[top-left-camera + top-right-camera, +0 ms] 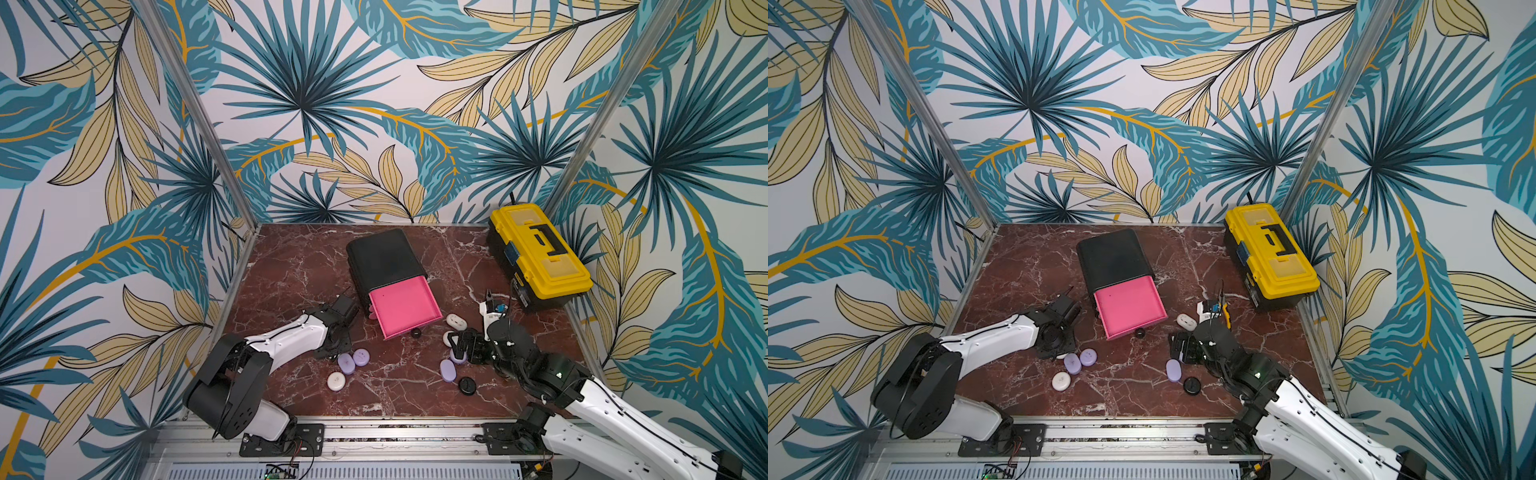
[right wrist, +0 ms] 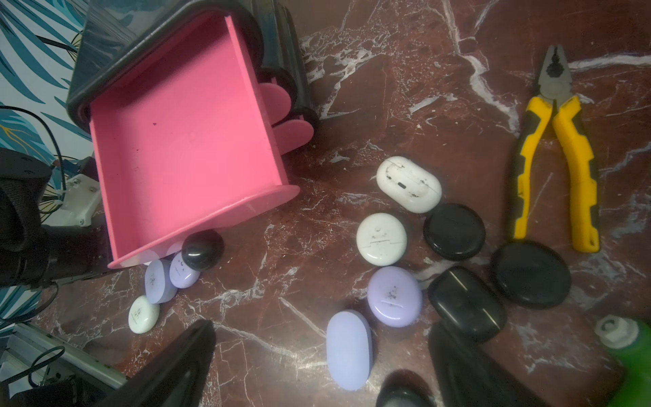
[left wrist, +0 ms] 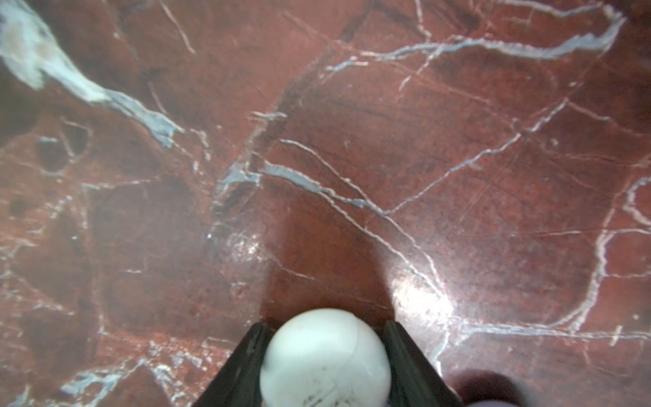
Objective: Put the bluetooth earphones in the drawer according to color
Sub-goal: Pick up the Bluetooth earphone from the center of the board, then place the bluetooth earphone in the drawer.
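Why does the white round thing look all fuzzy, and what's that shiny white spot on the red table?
Left wrist view: the white case sits very close to the lens, so it looks blurred. The shiny spot is light glaring off the marble table. Right wrist view: the green thing at the edge is out of focus too.

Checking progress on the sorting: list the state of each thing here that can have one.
top drawer: pulled out, empty
two lower drawers: pushed in
yellow toolbox: lid closed
pliers: nose closed, handles slightly apart
left gripper: shut on white round case
right gripper: open, holding nothing
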Motion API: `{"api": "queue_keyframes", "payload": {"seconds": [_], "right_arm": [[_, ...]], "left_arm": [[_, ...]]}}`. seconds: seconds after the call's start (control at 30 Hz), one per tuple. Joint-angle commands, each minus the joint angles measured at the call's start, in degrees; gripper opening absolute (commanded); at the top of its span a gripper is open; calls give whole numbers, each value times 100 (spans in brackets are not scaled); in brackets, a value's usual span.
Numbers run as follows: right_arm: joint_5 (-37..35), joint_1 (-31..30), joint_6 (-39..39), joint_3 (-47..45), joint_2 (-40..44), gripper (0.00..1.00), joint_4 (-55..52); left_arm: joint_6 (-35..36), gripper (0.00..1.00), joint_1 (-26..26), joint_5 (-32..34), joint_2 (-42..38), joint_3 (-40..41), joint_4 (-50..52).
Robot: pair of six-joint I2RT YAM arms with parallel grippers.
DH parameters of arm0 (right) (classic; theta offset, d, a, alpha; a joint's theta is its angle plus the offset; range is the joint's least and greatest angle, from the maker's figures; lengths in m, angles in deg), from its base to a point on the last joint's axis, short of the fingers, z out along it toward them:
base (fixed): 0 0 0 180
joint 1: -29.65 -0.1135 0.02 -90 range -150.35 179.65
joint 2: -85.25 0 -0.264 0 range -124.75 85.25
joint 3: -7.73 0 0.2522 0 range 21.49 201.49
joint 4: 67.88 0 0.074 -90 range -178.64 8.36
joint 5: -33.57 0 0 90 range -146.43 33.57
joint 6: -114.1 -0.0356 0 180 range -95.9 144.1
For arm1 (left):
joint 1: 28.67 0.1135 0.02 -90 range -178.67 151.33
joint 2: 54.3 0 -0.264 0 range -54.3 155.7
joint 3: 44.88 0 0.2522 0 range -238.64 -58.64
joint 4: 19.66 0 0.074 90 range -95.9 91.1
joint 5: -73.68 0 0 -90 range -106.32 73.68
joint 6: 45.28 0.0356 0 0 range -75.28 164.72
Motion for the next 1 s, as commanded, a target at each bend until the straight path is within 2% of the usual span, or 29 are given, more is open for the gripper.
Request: {"api": "queue_keyframes", "payload": {"seconds": [0.0,0.23,0.47,0.7,0.97], "right_arm": [[-112,-6,-52,-146,81,99,-100],[-174,-2,-59,-136,86,99,-98],[-223,-5,-103,-161,162,99,-106],[-276,-2,-161,-206,253,100,-118],[-290,-2,-209,-240,384,100,-179]], "left_arm": [[213,38,-42,324,-400,-292,316],[502,36,-228,447,-1165,-886,798],[670,32,-1022,704,-1330,-2038,1207],[970,32,-1819,872,-735,-3278,1246],[1459,32,-2303,487,797,-4641,998]]}}
